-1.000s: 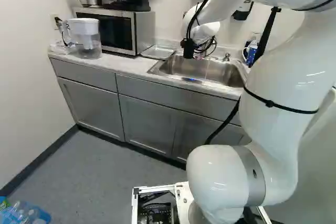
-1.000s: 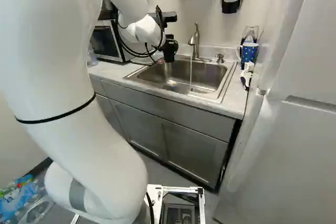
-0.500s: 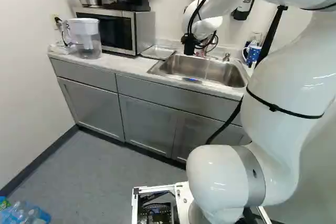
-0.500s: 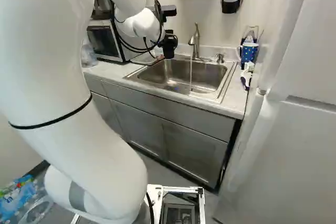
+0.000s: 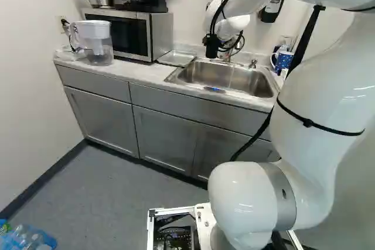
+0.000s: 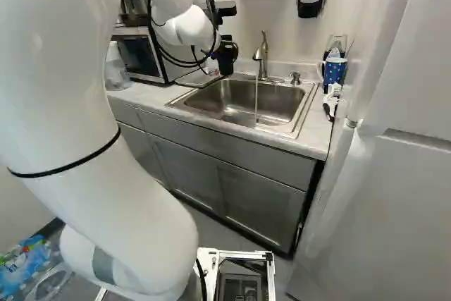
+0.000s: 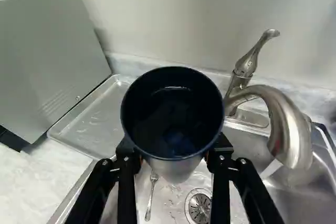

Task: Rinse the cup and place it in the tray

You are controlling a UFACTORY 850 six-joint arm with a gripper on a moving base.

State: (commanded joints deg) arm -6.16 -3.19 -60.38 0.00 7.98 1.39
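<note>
Pinching the cup (image 7: 172,114), our hand (image 7: 172,153) has risen slightly; we've probably finished rinsing, so the tray (image 7: 94,124) comes next.

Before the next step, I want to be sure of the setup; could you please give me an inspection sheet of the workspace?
Surface: pale counter with an inset metal sink.
Job's things: cup held, its open end facing the wrist camera; tray between microwave and sink, wet-looking; water running from the faucet.
Clutter: utensil in the sink; dotted mug on the counter; pitcher beside the microwave.
Gripper: shut on the cup, one finger each side.
Cables: black, looping along the arm.
Surroundings: bottles on the floor, lower left of the left base view.
</note>
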